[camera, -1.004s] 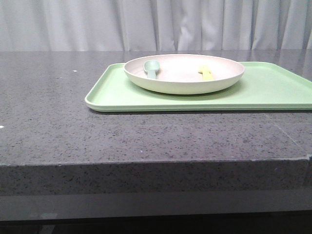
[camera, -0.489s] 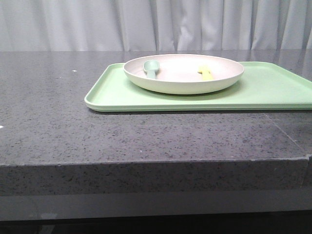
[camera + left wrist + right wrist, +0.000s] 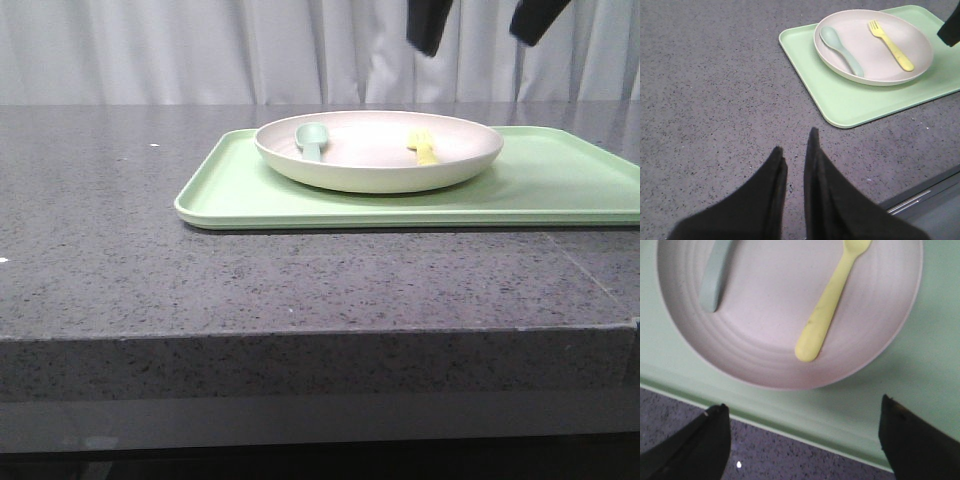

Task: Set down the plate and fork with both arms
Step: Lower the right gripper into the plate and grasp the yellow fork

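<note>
A: Black fingers of the right tool (image 3: 478, 22) now show at the top of the front view, above the plate (image 3: 378, 150). They were out of shot half a second ago, so the right arm has just come in.

B: Jaws?

A: Spread wide, holding nothing. In the right wrist view the two fingertips (image 3: 695, 442) sit far apart over the near edge of the tray (image 3: 935, 350), with the fork (image 3: 831, 305) lying just ahead, inside the plate.

B: Left tool?

A: Left tool (image 3: 796, 150) hangs over bare grey surface (image 3: 705, 90), well apart from the tray, fingers nearly together with a thin slit between, nothing held. Not visible in the front view.

B: Layout?

A: Plate sits on the green tray, toward its left end. Fork on the plate's right half, green spoon (image 3: 842, 47) on the left half, well apart from each other.

B: Anything else different from before?

A: No. Plate, fork, spoon and tray look unmoved across all three front frames.

B: Task stage?

A: Looks like the right arm is lining up on the fork. Nothing picked yet.
</note>
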### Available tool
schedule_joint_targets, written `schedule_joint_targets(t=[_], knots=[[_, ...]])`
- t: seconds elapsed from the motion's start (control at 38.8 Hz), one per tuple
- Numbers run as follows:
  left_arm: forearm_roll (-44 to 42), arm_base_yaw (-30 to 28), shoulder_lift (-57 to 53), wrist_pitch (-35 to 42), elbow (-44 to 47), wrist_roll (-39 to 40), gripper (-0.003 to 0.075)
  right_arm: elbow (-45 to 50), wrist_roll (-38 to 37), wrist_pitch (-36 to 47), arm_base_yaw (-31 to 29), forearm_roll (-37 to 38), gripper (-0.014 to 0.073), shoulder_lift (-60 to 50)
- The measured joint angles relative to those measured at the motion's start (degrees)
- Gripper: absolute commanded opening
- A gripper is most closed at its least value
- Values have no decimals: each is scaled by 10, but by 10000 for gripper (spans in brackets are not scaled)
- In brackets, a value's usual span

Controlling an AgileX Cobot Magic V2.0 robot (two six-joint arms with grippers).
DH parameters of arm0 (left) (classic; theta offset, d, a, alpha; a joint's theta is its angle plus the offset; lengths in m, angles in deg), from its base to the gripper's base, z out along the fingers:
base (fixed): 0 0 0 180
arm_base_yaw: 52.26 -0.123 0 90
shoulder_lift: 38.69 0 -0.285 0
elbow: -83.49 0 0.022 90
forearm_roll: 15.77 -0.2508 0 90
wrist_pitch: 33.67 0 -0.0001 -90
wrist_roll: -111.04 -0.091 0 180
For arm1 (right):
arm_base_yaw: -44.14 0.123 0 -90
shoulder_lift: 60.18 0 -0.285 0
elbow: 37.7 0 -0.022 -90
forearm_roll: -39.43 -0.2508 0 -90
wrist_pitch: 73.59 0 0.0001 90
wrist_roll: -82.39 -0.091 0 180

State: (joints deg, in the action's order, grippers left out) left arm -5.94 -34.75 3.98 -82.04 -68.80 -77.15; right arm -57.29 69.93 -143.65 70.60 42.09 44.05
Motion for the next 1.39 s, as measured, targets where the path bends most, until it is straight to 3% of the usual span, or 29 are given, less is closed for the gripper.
schedule_joint_targets(t=[0.36,0.59,0.88,1.13,1.39], knots=[[0,0,0,0,0,0,60,-135,-25,-9,-35,1,620,149],[0,0,0,0,0,0,61,-178,-30,-10,-49,-1,493,196],[0,0,0,0,0,0,61,-191,-37,-11,-49,-3,428,226],[0,0,0,0,0,0,61,-192,-65,-11,-53,-4,278,239],[0,0,0,0,0,0,60,-193,-79,-11,-53,-9,267,257]])
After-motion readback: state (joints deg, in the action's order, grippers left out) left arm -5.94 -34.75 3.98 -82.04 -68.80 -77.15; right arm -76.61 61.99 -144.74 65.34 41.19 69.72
